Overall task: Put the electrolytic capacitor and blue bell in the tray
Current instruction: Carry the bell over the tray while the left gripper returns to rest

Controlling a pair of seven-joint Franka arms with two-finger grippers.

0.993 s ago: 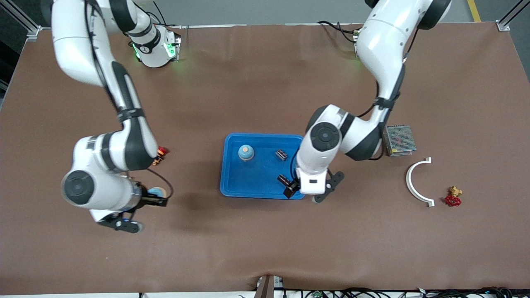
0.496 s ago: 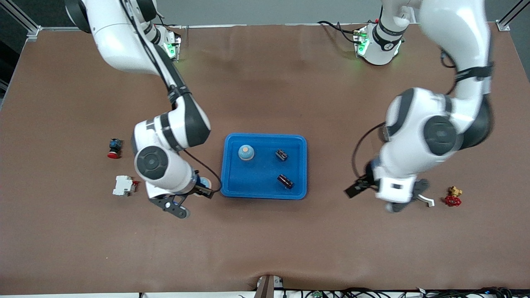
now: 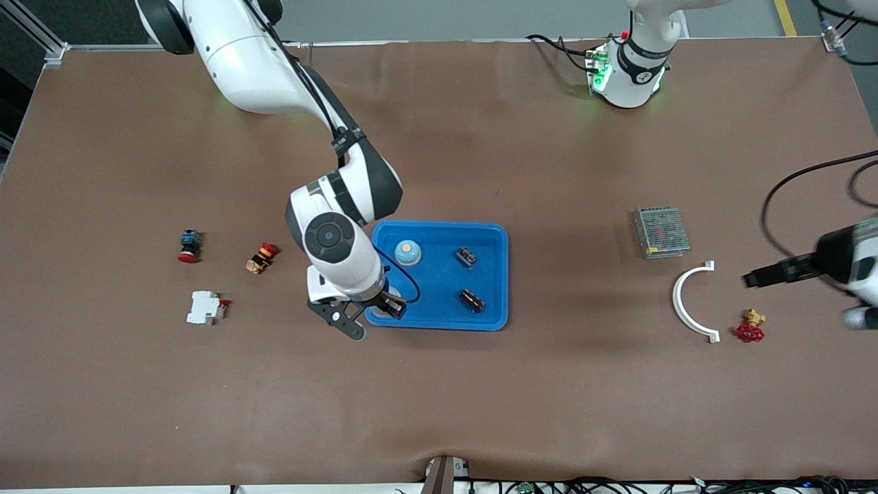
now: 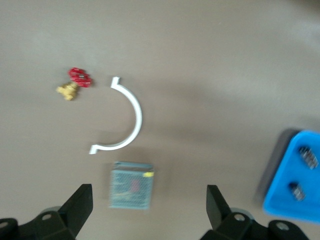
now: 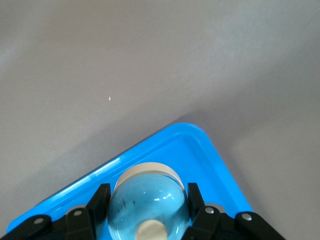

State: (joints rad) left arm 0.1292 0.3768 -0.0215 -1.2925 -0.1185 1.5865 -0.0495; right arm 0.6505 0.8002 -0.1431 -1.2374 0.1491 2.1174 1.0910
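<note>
Two Franka arms at work on a brown desk [image 3: 439, 398], seen from the front camera: at the centre of the frame the right tool [image 3: 391, 307] hangs over the lower corner of the tray [image 3: 439, 224] toward the right arm's end, its fingers clamped on a blue bell [image 5: 150, 205]. The right wrist view shows the dome pinched between the two black fingers directly above the tray's rounded corner. The bright blue tray already holds a second bell [image 3: 408, 252] in its upper part and two dark capacitors [image 3: 466, 256] [image 3: 472, 300] toward the left arm's end. The left tool [image 3: 816, 295] waits at the frame's edge at the left arm's end of the desk, fingers apart and empty, over bare desk near a white curved bracket [image 3: 693, 302], a red-handled valve [image 3: 751, 328] and a mesh-covered metal box [image 3: 662, 232]. A red push button [image 3: 188, 245], a small orange switch [image 3: 260, 257] and a white breaker [image 3: 206, 307] lie at the right arm's end. The placement looks nearly done, but the margin is thin — let go this close to the corner, the bell could land on the raised rim and tip out onto the desk. A descent here could also catch a finger on the rim and nudge the tray, and the smooth dome may slip in the grip.
</note>
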